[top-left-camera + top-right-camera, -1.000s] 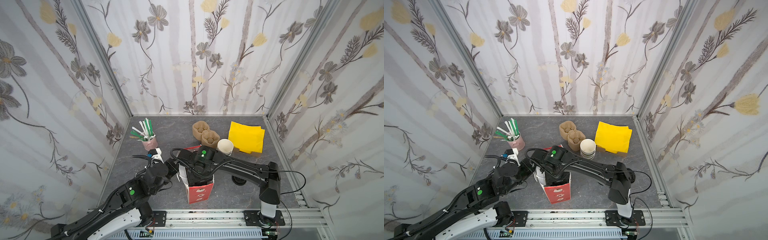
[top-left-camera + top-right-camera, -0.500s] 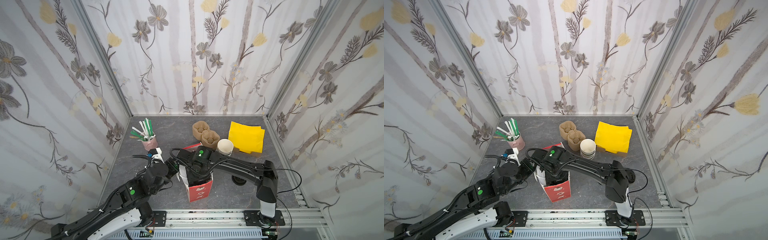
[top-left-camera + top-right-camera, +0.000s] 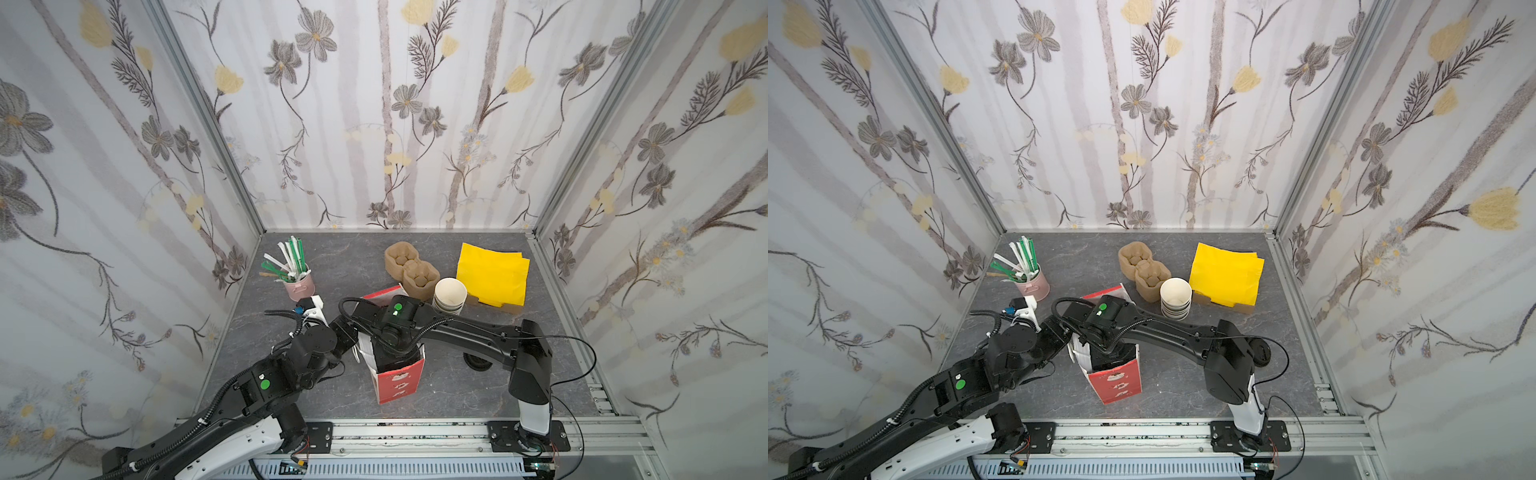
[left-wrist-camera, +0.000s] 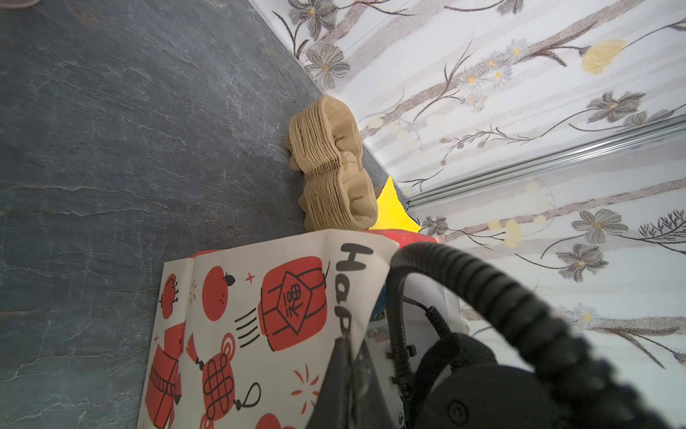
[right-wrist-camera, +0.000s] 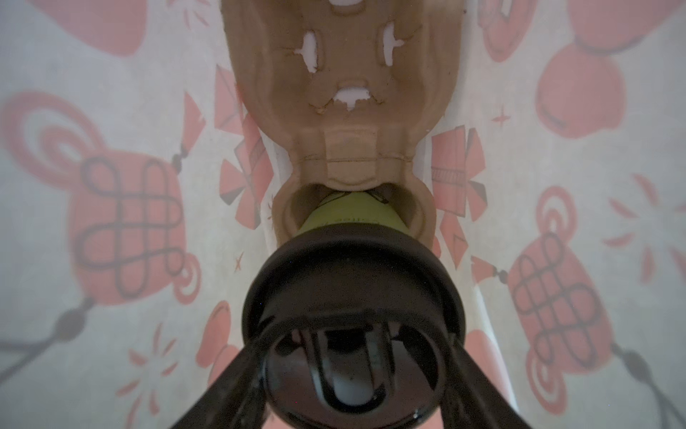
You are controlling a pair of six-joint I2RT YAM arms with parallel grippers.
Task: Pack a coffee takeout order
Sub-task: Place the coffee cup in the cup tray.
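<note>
Near the front edge of the table (image 3: 457, 386), a red-printed paper bag (image 3: 400, 380) is stood upright, its rim pinched by the left gripper (image 4: 343, 366), whose jaws are pressed together on the paper. Inside the bag a pulp carrier (image 5: 345, 93) is seen, and the paper cup (image 5: 349, 217) is set into its well, clamped at the black lid (image 5: 352, 267) by the right gripper (image 5: 354, 334).

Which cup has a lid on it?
The cup inside the red bag, sitting in a brown cup holder: it wears a black lid. The stacked cups on the table beside the yellow napkins are open on top.
</note>
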